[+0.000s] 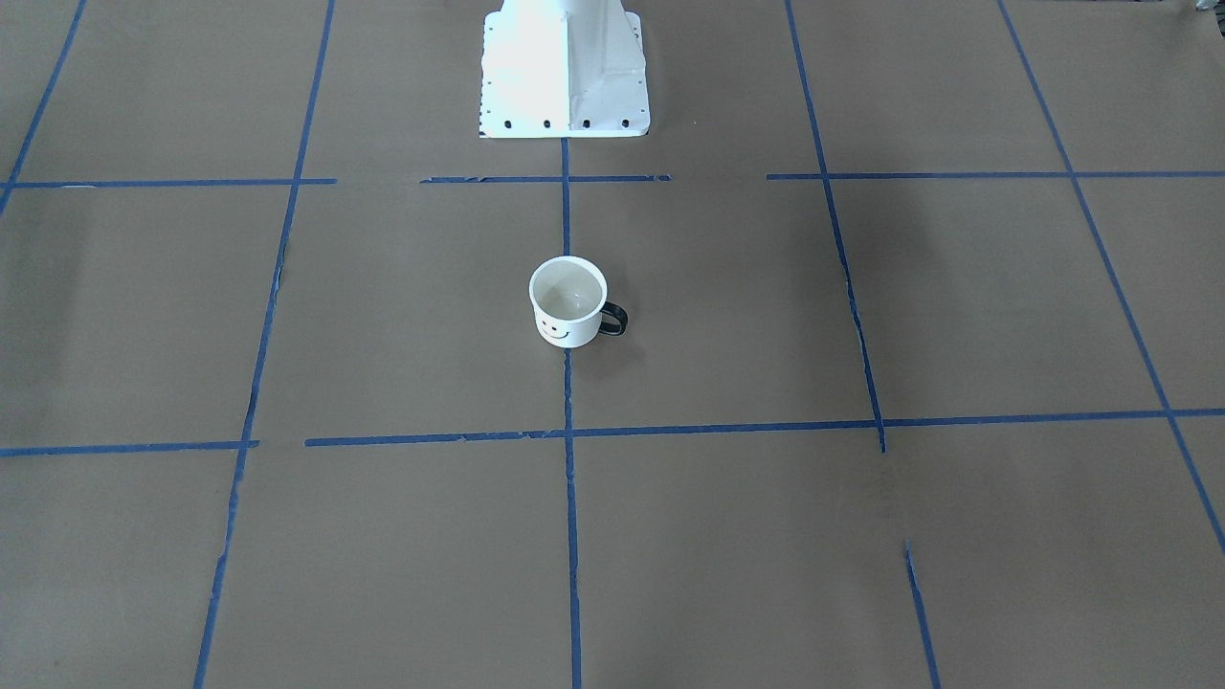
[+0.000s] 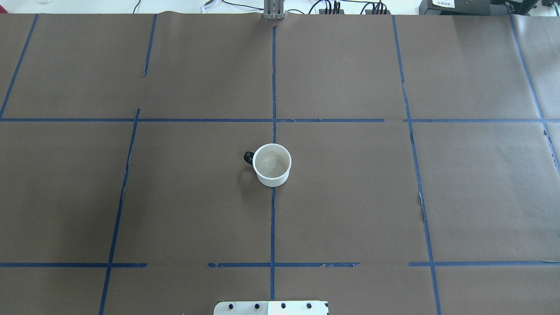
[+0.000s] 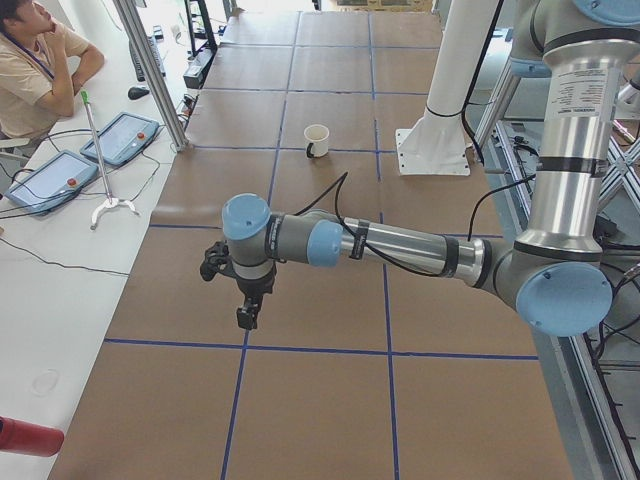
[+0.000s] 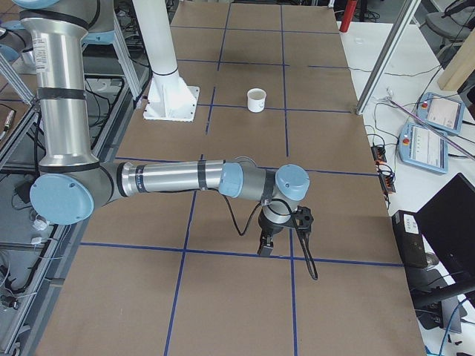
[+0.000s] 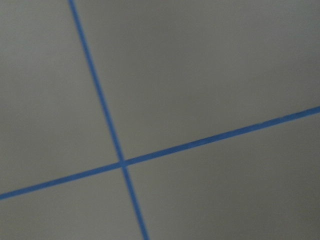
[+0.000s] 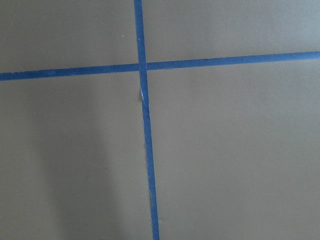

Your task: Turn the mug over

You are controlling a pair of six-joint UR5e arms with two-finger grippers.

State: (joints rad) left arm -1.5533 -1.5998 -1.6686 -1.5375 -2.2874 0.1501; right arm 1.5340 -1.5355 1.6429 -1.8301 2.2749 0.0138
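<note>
The small white mug [image 1: 568, 301] stands upright, mouth up, on the brown paper at the table's middle. Its smiley face points away from the robot and its black handle toward the robot's left. It also shows in the overhead view [image 2: 271, 165] and small in both side views [image 3: 316, 140] [image 4: 256, 99]. My left gripper [image 3: 247, 315] hangs over the table far from the mug at the robot's left end; I cannot tell whether it is open or shut. My right gripper [image 4: 265, 247] hangs likewise at the right end; I cannot tell its state. Both wrist views show only paper and blue tape.
The white robot pedestal [image 1: 565, 67] stands behind the mug on the robot's side. Blue tape lines [image 2: 273, 218] grid the paper. An operator [image 3: 30, 60] and teach pendants [image 3: 120, 135] are beside the table's far edge, and more pendants [image 4: 430, 137] show in the right view.
</note>
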